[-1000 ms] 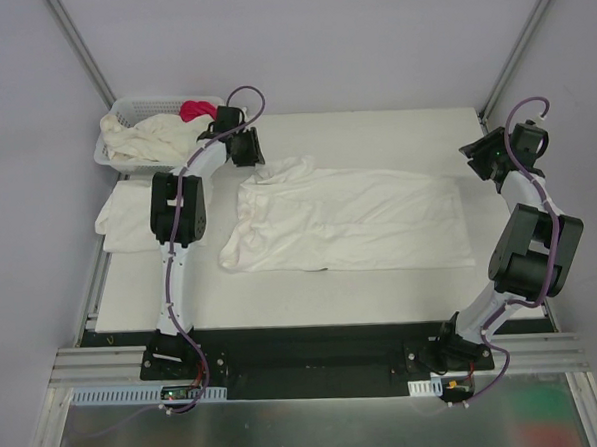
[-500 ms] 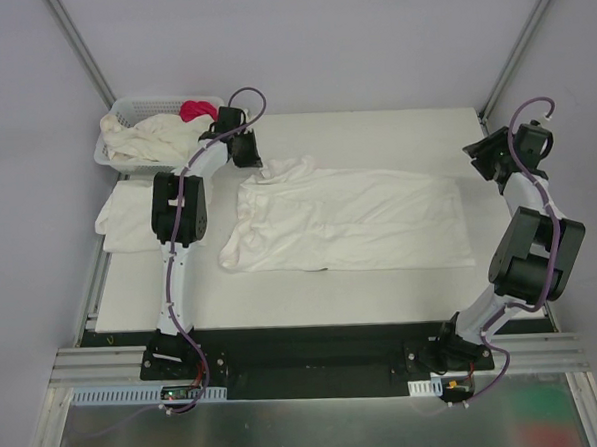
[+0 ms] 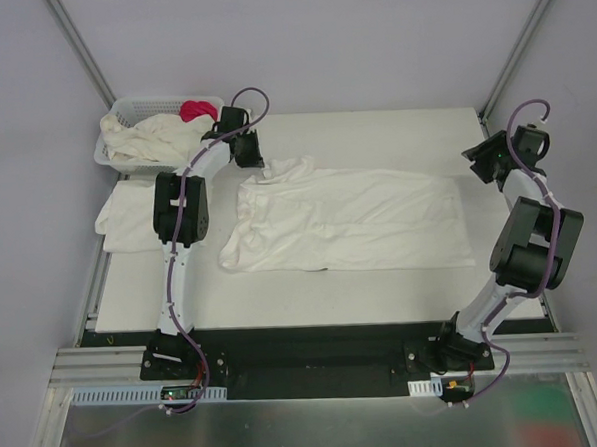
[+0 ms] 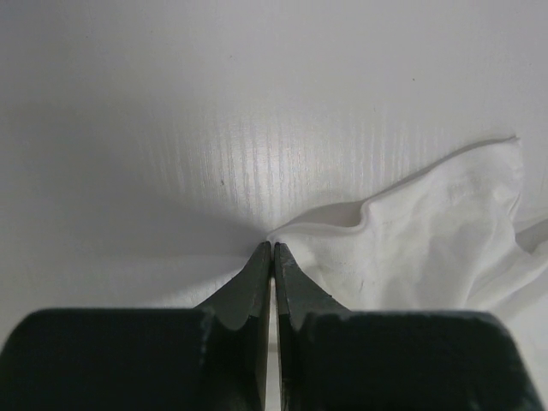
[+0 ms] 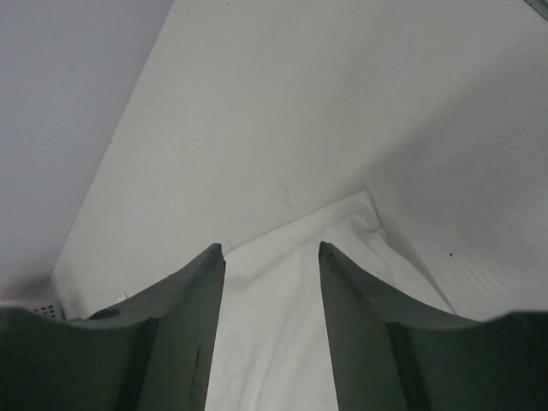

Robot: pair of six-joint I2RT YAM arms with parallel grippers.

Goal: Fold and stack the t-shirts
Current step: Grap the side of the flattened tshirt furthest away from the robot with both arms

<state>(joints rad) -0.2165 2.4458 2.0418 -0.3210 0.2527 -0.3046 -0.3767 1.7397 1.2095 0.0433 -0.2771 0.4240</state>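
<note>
A cream t-shirt (image 3: pixel 348 221) lies spread across the middle of the table. My left gripper (image 3: pixel 249 154) is at its far left corner. In the left wrist view the gripper (image 4: pixel 272 248) is shut, with the shirt's edge (image 4: pixel 411 231) puckered right at its tips. My right gripper (image 3: pixel 482 164) hovers at the shirt's far right corner. In the right wrist view the gripper (image 5: pixel 271 248) is open, with the shirt's corner (image 5: pixel 282 342) just beyond the right finger's tip. A folded shirt (image 3: pixel 128 217) lies at the table's left edge. More shirts (image 3: pixel 149 139) fill the basket.
A white lattice basket (image 3: pixel 122 113) stands at the far left corner and also holds a pink-red cloth (image 3: pixel 197 110). Grey walls and metal posts enclose the table (image 3: pixel 374 129). The black base rail (image 3: pixel 316 363) runs along the near edge.
The right wrist has shifted a little near the shirt's right corner. The left gripper and the shirt have hardly moved.
</note>
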